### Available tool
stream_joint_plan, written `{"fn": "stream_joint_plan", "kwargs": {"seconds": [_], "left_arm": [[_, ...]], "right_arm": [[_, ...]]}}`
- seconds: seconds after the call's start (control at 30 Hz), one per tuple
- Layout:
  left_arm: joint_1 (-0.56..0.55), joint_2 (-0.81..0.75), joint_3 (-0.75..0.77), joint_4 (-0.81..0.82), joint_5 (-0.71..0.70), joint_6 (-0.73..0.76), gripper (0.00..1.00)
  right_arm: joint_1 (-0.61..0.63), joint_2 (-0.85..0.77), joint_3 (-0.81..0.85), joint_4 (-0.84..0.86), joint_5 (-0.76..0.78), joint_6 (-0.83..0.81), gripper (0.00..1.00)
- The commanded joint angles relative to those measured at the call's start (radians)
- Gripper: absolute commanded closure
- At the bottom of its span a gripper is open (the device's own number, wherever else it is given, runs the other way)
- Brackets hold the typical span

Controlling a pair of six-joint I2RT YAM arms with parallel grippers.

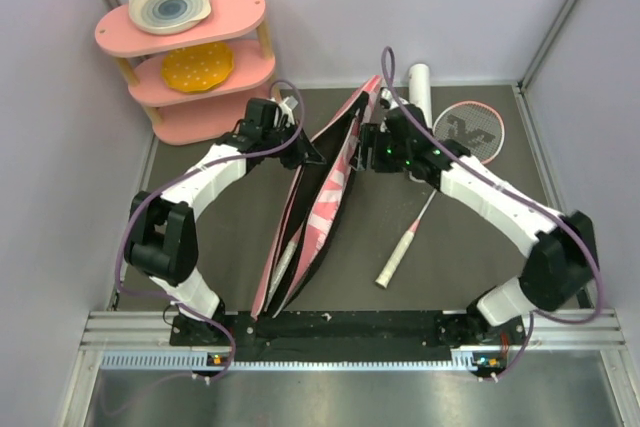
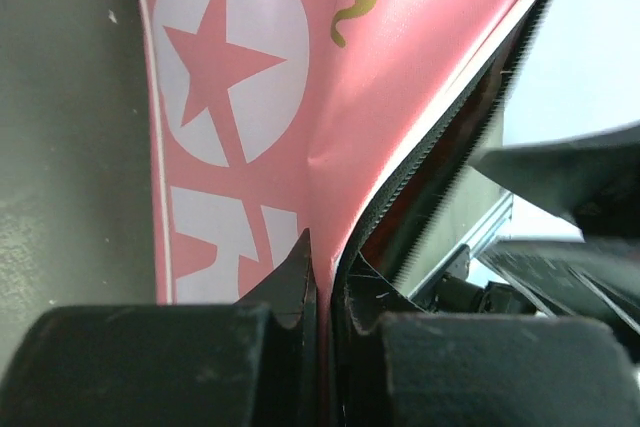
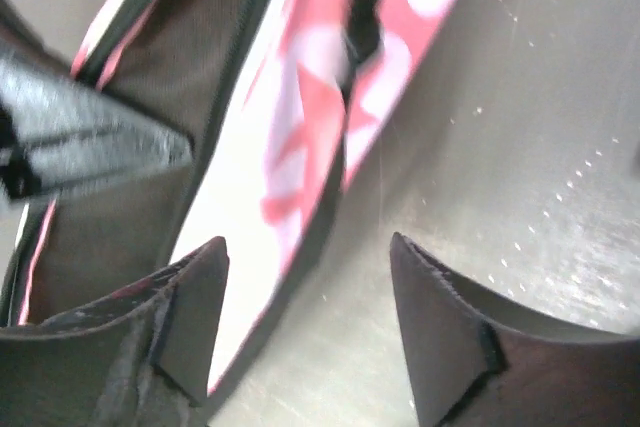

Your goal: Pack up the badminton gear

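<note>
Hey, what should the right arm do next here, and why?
Probably swing the right gripper to the loose racket and close on its handle. The gripper's jaws stand open and empty beside the bag, the left gripper pinches the bag's edge, holding it open, and that racket lies outside.

Left arm (image 1: pixel 215 179) stretched forward, jaws pinched tight; right arm (image 1: pixel 490 197) likewise extended, jaws parted.

White-shelled left arm (image 1: pixel 205 182) and right arm (image 1: pixel 490 197) — black joints, purple cables (image 1: pixel 386 62) (loosely looped) — end in black wedge fingers (image 3: pixel 450 337).
</note>
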Motion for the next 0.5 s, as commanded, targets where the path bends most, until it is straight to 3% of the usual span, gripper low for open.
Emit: {"fn": "stream_joint_plan", "kwargs": {"seconds": [0.0,0.07,0.2,0.37,0.47], "left_arm": [[0.003,-0.009,0.056,-0.022,-0.04,0.054,1.0],[-0.001,-0.019,0.036,-0.021,-0.071,0.063,1.0],[-0.005,-0.03,0.022,-0.016,-0.04,0.043,1.0],[-0.008,-0.058,0.003,-0.016,-0.054,0.025,1.0],[-0.01,-0.073,0.006,-0.016,-0.06,0.018,1.0]], "right_arm": [[-0.007,-0.237,-0.066,-0.056,0.062,-0.051,0.29],[-0.013,-0.347,-0.126,-0.078,0.151,-0.045,0.21],[-0.121,-0.44,-0.231,-0.108,0.289,0.041,0.16],[-0.368,-0.394,-0.306,-0.136,0.222,0.125,0.18],[-0.398,-0.302,-0.289,-0.148,0.231,0.13,0.19]]}}
